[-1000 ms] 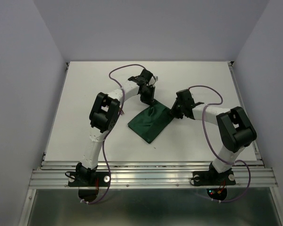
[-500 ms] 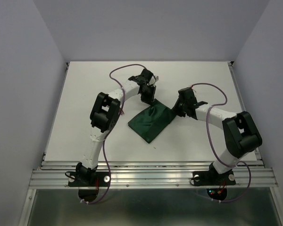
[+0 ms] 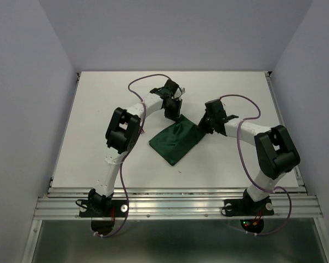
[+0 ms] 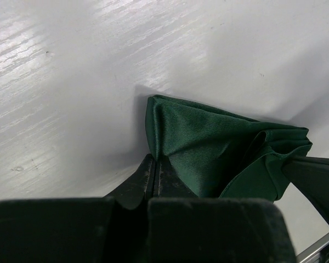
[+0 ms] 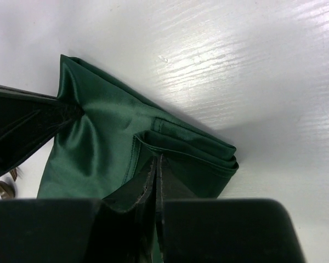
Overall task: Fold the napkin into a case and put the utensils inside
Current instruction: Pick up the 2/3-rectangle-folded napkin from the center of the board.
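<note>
The napkin (image 3: 175,141) is a dark green cloth lying folded in the middle of the table. My left gripper (image 3: 174,116) is shut on its far corner, and the cloth (image 4: 208,142) rises in a pinched ridge from the closed tips (image 4: 155,159). At the napkin's right corner, my right gripper (image 3: 204,129) is shut on an upper layer's hemmed edge (image 5: 156,158), with the napkin (image 5: 98,142) spread beyond it. Of the utensils, only small brown bits (image 5: 5,188) show past the cloth; I cannot tell which utensil they are.
The white table (image 3: 98,109) ends in a metal rail (image 3: 175,203) at the near side. Grey walls close it in at left, right and back. The left arm's elbow (image 3: 122,133) stands just left of the napkin, and the right arm's elbow (image 3: 275,149) stands to its right.
The right wrist swung a little outward and came back to the napkin's right corner. The left arm and the napkin have hardly moved.
</note>
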Robot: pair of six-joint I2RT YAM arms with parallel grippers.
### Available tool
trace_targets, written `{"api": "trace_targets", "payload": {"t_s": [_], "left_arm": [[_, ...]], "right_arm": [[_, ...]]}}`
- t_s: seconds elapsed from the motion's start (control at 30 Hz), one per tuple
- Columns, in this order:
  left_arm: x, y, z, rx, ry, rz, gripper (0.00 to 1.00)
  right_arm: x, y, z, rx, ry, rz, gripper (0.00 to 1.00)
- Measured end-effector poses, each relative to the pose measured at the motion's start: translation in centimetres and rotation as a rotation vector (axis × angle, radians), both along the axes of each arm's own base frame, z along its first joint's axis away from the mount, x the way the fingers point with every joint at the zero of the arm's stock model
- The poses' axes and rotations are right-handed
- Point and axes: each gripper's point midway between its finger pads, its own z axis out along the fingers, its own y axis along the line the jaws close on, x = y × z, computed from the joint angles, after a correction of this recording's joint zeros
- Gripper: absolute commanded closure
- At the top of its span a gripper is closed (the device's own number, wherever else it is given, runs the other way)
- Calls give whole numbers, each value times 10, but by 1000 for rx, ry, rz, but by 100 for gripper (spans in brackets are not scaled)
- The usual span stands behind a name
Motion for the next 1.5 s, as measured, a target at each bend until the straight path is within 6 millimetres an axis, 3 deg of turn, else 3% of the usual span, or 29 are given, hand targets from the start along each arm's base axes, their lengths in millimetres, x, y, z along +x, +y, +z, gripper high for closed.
{"api": "trace_targets", "payload": {"t_s": [0.37,1.13,1.5], "left_arm": [[-2,-4,1,-3,0,-8,100],[-5,-13,12,-58,11,-31,100],[-2,-11,73,-100,-92,-15,100]], "right_arm": [[8,3,-26,-14,48,-13,95],[22,9,-27,56,27,-106,94],[27,11,-26,76,19,-122,95]]}}
